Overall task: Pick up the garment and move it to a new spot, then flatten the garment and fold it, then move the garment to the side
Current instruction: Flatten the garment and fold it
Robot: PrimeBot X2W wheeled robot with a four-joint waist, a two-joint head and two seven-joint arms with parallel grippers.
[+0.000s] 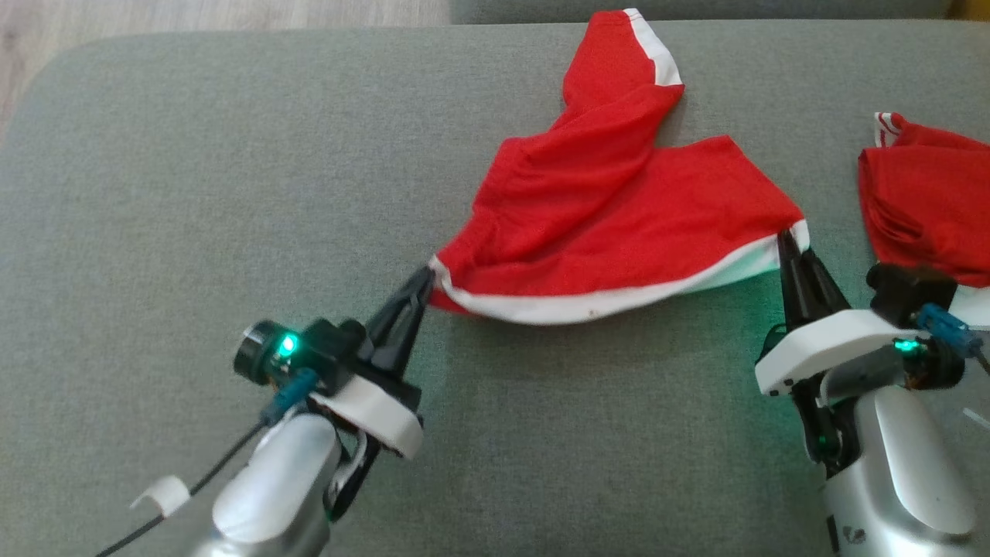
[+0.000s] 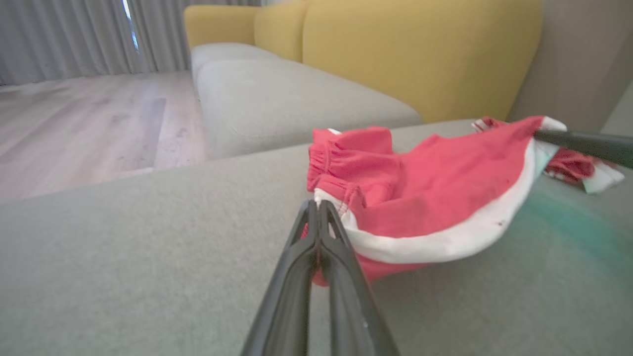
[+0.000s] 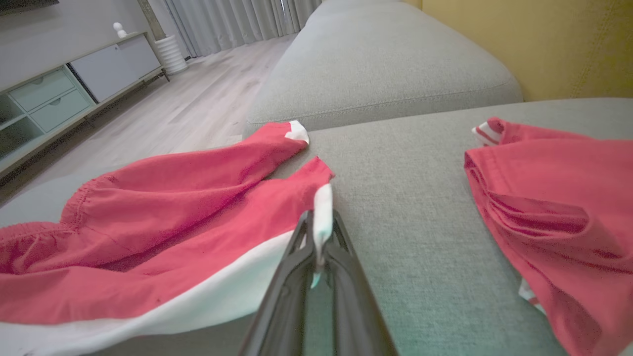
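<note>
Grey cushion [image 1: 193, 193] spreads across your head view, with pale wood floor [image 1: 193, 15] showing at the eleven o'clock corner. Starting at the left, your left hand [image 1: 426, 277] comes up from seven o'clock. Its fingers aim toward one o'clock and are pressed together on the left end of the white hem [image 1: 588, 305]. Your left wrist view shows the two fingers meeting, with the cloth corner nipped at their tips. The garment [image 1: 603, 224], red with white trim, lies just right of centre on the cushion. Its hem runs in a sagging line between your two hands, and one leg trails toward twelve o'clock, its white-edged end reaching the cushion's far edge. Your right hand [image 1: 784, 234] rises from four o'clock, fingers pointing to twelve, pinched on the right end of that hem. Your right wrist view shows the white trim caught between the fingers. Further right, at three o'clock, a second red garment [image 1: 928, 201] lies bunched on the cushion, apart from the first. A yellow backrest [image 2: 420, 49] stands behind.
</note>
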